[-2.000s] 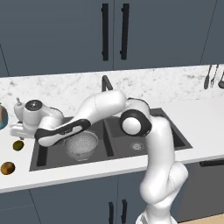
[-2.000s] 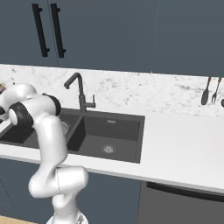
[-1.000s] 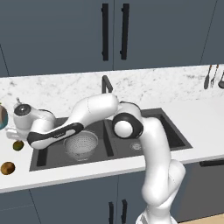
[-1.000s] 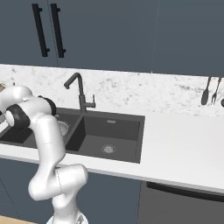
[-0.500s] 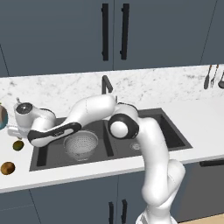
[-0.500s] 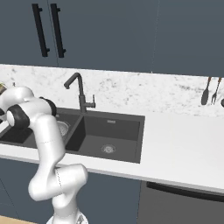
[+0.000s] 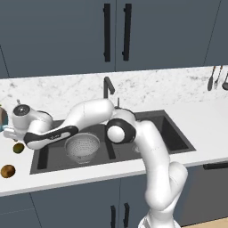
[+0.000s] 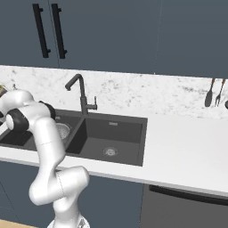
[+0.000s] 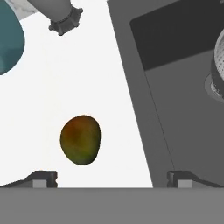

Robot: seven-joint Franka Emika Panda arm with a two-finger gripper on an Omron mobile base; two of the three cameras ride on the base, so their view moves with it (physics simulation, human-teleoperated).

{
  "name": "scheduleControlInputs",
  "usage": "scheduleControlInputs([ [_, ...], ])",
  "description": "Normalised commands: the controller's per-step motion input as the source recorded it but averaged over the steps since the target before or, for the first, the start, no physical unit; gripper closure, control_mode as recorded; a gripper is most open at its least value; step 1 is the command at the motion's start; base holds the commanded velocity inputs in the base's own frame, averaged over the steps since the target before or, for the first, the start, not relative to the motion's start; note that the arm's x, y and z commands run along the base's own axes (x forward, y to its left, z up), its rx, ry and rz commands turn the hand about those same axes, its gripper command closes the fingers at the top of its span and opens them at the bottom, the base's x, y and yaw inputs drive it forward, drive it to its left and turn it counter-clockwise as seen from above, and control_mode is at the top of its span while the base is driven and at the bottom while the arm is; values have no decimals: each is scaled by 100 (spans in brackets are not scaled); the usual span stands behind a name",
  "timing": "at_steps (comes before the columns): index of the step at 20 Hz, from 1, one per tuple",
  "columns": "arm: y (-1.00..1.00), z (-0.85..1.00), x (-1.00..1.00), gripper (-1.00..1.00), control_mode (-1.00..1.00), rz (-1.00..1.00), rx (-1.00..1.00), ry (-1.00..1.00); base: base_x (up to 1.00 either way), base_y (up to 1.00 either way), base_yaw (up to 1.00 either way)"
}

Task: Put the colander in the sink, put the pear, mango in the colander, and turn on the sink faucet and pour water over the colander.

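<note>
Hovering at the left edge of the left base view, our gripper (image 9: 110, 178) stands wide above the mango (image 9: 80, 139); the colander (image 7: 82, 146) sits in the sink (image 7: 173, 136).

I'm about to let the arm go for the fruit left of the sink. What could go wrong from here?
1. The greenish-red oval mango lies loose on the white counter; it sits off-centre, nearer one fingertip of the open gripper, so a closing finger might push it away.
2. The dark grey sink edge runs close beside it; a nudged mango might roll in, missing the silvery pierced colander.
3. A teal rounded object stands nearby and might be bumped.
</note>
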Motion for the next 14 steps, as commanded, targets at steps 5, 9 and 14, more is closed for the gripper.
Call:
scheduleControlInputs([
  [5,11,-9,8,-100,-100,0,0,0,0,0,0],
  [9,13,-15,6,-100,-100,1,0,0,0,0,0],
  [14,15,-12,2,-100,-100,4,0,0,0,0,0],
])
